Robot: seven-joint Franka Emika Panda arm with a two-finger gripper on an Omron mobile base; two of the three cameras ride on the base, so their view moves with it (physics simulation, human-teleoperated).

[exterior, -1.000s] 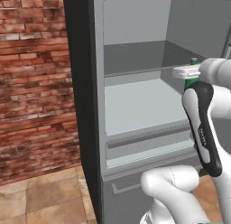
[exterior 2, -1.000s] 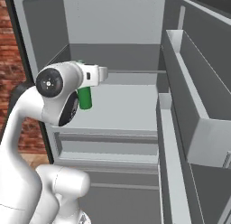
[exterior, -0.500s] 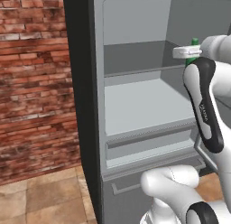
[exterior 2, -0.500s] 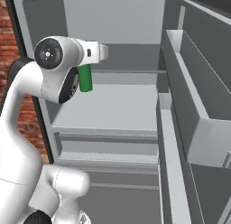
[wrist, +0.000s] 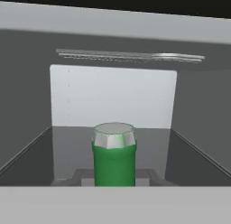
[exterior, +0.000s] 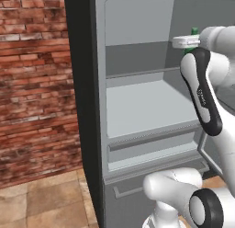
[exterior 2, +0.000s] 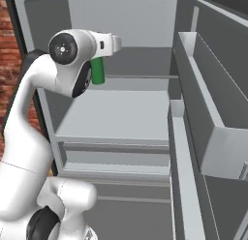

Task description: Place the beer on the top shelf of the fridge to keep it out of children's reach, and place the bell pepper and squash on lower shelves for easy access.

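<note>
Hand view shows our pincer (wrist: pixel 114 177) clenched on the slim bright green glass beer bottle (wrist: pixel 114 166). Its capped neck points up between the fingertips, long axis upright, and its body hangs below the pincer. Ahead and just beneath lies the flat dark grey top shelf (wrist: pixel 153 142) of the tall grey fridge (exterior: pixel 98 107), so we judge the next move is forward, then down.

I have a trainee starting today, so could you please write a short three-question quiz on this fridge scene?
1. True or false: the gripper is shut on the beer.
2. Which level is the beer held at? A) the top shelf B) the lower shelf C) the floor
3. Fill in: left of the fridge stands a ____ wall.

Key: 1 true; 2 A; 3 brick.
</note>
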